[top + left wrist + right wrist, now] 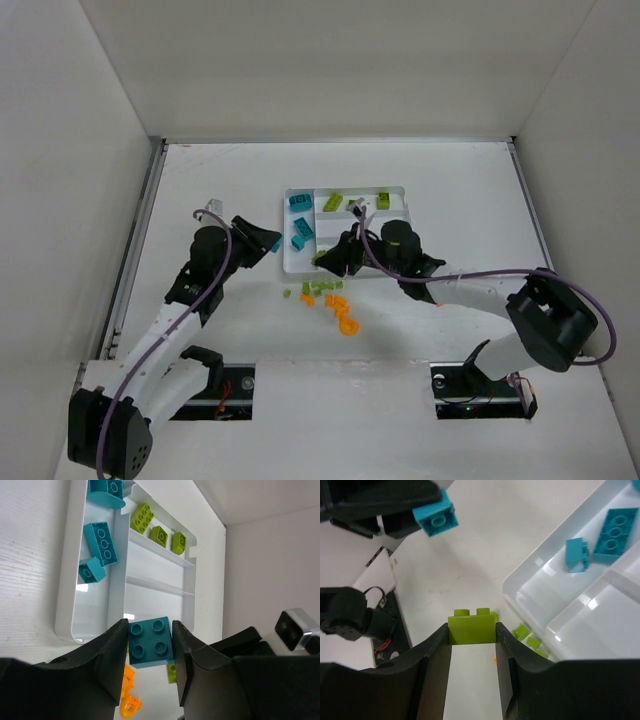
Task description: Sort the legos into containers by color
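The white tray [398, 188] holds three teal legos [302, 225] in its narrow crosswise section and lime green legos [332, 201] in the far long section. My left gripper [268, 240] is shut on a teal lego [150, 642] and holds it above the table just left of the tray's near corner [65, 615]. My right gripper [335, 258] is shut on a lime green lego [472, 628] and holds it over the tray's near edge. Loose lime green legos [310, 290] and orange legos [343, 315] lie on the table in front of the tray.
The two grippers face each other a short way apart near the tray's near-left corner; the left gripper's teal lego [436, 516] shows in the right wrist view. White walls enclose the table at the left, right and back. The tray's two nearer long sections hold nothing that I can see.
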Robot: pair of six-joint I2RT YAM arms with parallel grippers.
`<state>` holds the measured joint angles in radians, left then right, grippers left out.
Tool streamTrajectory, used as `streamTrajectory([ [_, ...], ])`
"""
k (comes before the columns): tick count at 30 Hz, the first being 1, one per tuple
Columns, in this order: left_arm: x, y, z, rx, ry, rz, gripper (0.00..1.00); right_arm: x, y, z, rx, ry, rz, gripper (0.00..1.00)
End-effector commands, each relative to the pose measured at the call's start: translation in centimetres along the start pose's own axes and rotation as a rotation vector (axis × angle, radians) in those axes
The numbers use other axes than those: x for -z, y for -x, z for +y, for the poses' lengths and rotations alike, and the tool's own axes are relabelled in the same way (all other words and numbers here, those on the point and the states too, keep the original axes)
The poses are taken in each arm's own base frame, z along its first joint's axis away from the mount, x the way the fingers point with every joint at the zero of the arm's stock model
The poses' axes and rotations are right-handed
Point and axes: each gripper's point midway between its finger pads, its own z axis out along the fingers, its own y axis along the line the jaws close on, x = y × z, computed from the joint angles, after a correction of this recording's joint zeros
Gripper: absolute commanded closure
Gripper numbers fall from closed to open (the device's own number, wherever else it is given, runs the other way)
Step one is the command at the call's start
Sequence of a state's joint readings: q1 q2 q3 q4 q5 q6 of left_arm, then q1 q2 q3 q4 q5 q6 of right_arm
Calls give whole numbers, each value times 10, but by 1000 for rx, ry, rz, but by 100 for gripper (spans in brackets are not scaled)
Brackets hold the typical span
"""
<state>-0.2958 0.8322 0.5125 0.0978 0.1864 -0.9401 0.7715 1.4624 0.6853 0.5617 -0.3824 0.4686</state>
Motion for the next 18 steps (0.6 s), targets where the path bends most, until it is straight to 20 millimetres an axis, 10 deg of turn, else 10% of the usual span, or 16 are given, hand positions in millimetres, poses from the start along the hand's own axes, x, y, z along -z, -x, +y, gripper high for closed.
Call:
streamTrajectory([
  [1, -7, -1, 1, -85, 28, -28, 81, 11, 45, -24, 0, -118, -158, 72],
  [10, -47, -25, -15, -308, 73, -55, 79, 54, 94, -173, -118, -728, -301, 71],
  [18, -58, -26, -8, -330, 86, -64, 79, 37, 108, -236, -114, -887, -264, 69],
])
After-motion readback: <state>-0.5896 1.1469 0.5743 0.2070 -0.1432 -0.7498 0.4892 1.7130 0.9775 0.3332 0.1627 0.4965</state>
